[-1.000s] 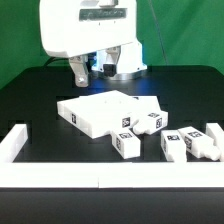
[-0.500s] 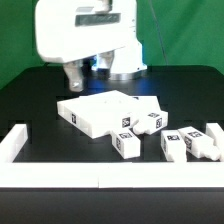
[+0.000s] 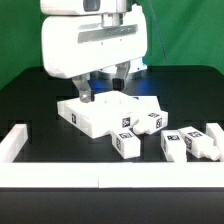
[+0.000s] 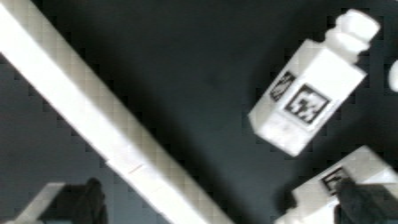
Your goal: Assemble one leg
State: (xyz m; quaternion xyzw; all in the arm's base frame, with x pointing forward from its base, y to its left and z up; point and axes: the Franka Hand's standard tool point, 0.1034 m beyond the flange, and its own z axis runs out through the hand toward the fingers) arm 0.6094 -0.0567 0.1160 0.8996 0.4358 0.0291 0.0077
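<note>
Closest to the camera in the exterior view, a white rail (image 3: pixel 100 172) runs along the bottom of the frame and turns up at the lower left corner. It sits on the black table (image 3: pixel 30 100).

Just behind it, lower right of centre, is the pile of loose tagged parts. The near leg (image 3: pixel 127 142) is out front. The mid leg (image 3: pixel 150 121) sits just behind it, right up against the top (image 3: pixel 98 112). The right legs (image 3: pixel 190 143) are bunched together toward the right edge. They all lie loose on the table and nothing is holding them.

The top is the flat white slab in the middle of the frame, lying flat with one corner pointing at the near leg.

Over the top's far side hangs the gripper (image 3: pixel 103 84), under the big white arm body that fills the upper middle. Its two dark fingers (image 3: pixel 86 92) stand apart with nothing between them, and the lower one is well above the slab.

The wrist view is blurry. It shows one tagged leg (image 4: pixel 306 95) and part of another on black, a long white strip (image 4: pixel 80 100) that could be the rail or the slab's edge, and both dark fingertips (image 4: pixel 80 200).

Behind everything is the green backdrop (image 3: pixel 190 35).
</note>
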